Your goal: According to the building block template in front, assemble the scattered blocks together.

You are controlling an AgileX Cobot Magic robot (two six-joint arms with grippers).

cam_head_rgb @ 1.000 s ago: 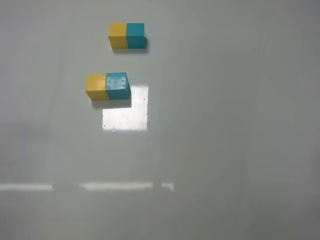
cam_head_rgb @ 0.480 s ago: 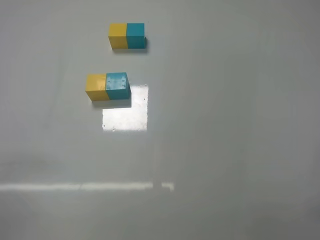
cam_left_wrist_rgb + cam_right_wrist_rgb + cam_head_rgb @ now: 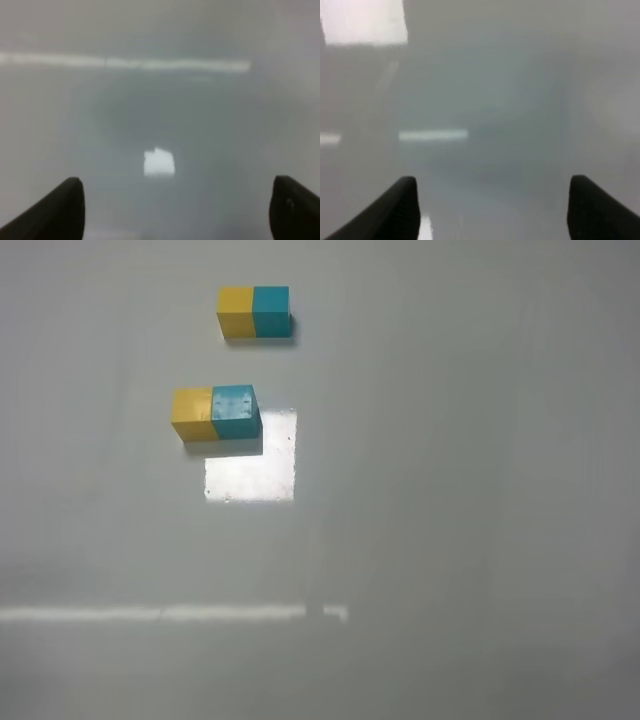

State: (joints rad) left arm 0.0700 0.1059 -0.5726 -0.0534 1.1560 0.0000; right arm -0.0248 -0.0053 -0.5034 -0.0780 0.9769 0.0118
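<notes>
In the exterior high view the building block template (image 3: 254, 312), a plain yellow-teal bar, lies at the far upper left of the table. Nearer, the scattered blocks sit touching side by side: the yellow cube (image 3: 192, 413) on the left and the teal cube (image 3: 236, 411) with faint dots on the right. Neither arm shows in that view. The left wrist view shows my left gripper (image 3: 176, 210) open over bare table, empty. The right wrist view shows my right gripper (image 3: 492, 207) open over bare table, empty. No block shows in either wrist view.
The grey table (image 3: 450, 490) carries a bright square light reflection (image 3: 251, 462) just in front of the joined cubes and a bright reflected strip (image 3: 170, 613) nearer the front.
A faint shadow at the front left of the table has faded out. The blocks have not moved.
</notes>
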